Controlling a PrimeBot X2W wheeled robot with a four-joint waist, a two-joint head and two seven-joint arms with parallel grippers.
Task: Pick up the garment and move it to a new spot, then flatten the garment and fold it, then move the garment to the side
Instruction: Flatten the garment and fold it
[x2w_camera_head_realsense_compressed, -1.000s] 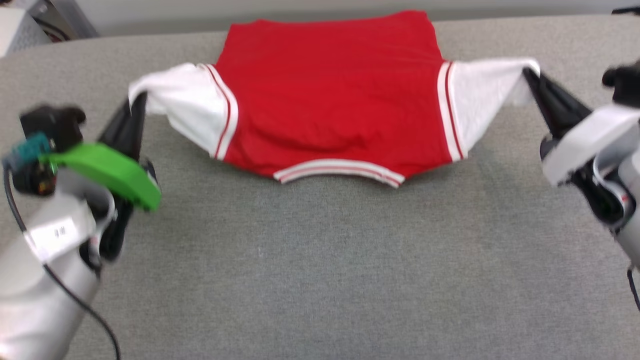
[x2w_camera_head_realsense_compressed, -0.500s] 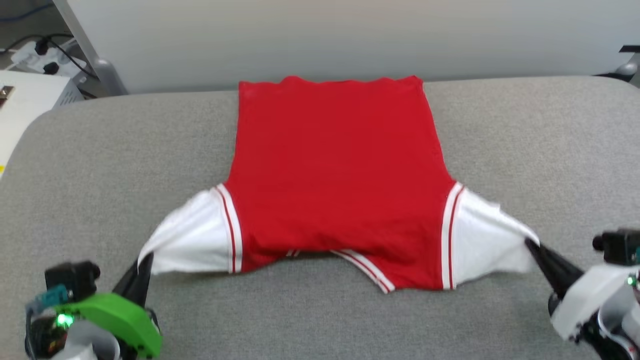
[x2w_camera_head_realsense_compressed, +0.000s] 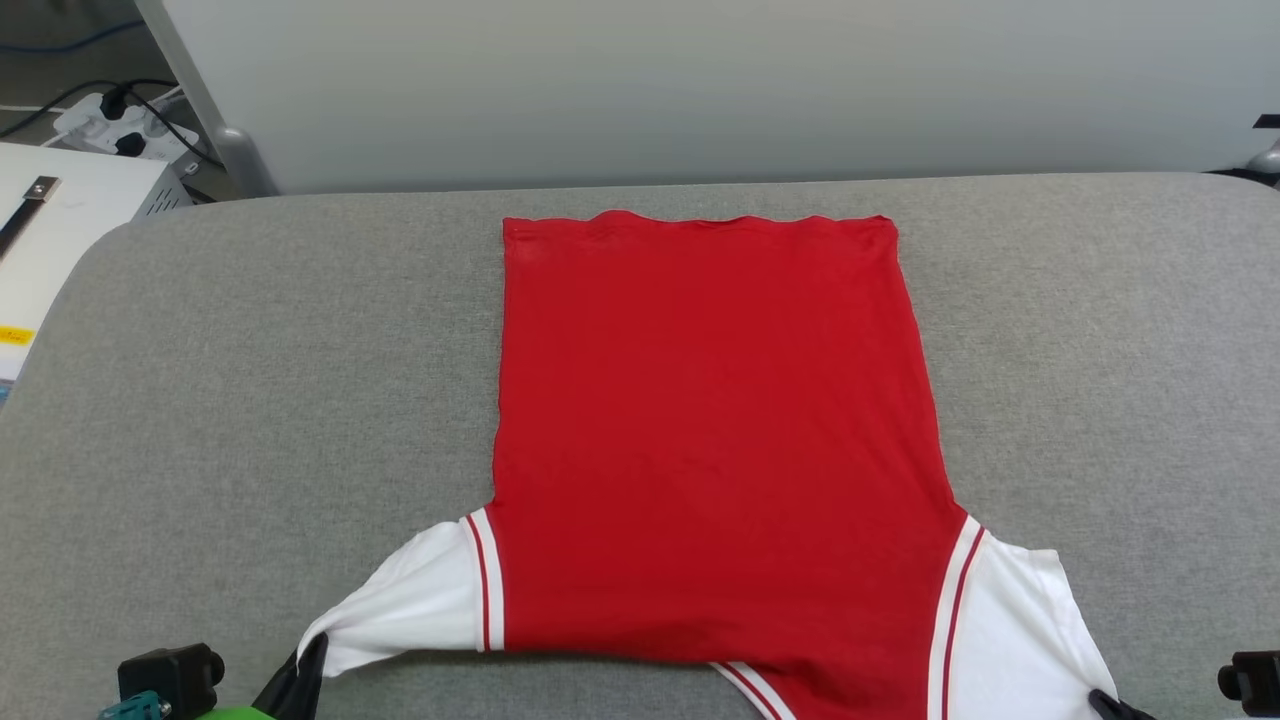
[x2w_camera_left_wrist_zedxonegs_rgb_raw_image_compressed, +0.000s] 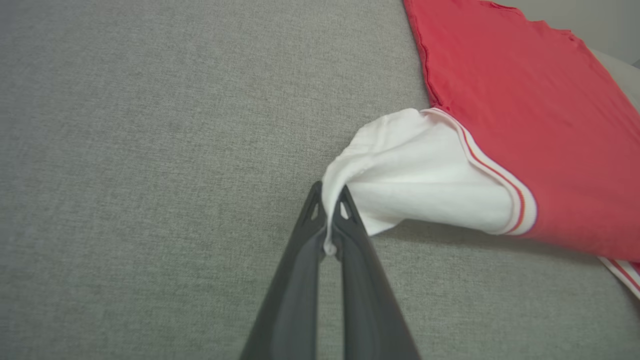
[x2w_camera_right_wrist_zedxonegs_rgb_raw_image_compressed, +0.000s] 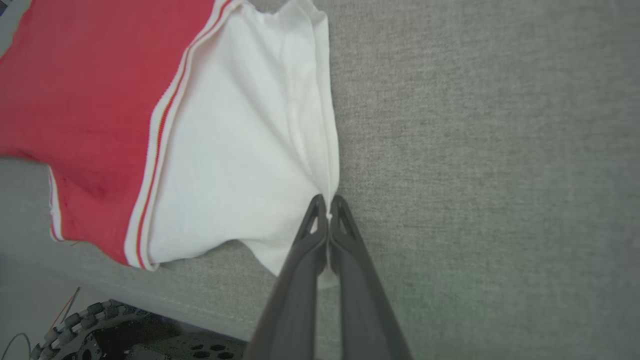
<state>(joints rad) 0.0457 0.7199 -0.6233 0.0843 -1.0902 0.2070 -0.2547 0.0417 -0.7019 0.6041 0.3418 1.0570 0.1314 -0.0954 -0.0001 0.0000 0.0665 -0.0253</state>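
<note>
You had the head camera high, looking forward and down over the grey surface (x2w_camera_head_realsense_compressed: 250, 350) and most of the garment (x2w_camera_head_realsense_compressed: 700, 430). Your 2 wrist cameras sat close and low, looking along the left gripper (x2w_camera_left_wrist_zedxonegs_rgb_raw_image_compressed: 329, 192) and right gripper (x2w_camera_right_wrist_zedxonegs_rgb_raw_image_compressed: 328, 200) at the sleeves (x2w_camera_head_realsense_compressed: 420, 600) the head view shared.

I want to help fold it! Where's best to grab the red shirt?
The white sleeve tips, from each outer side, as the left gripper and right gripper do. The garment lies flat, but its sleeves stick out sideways, lifted.
</note>
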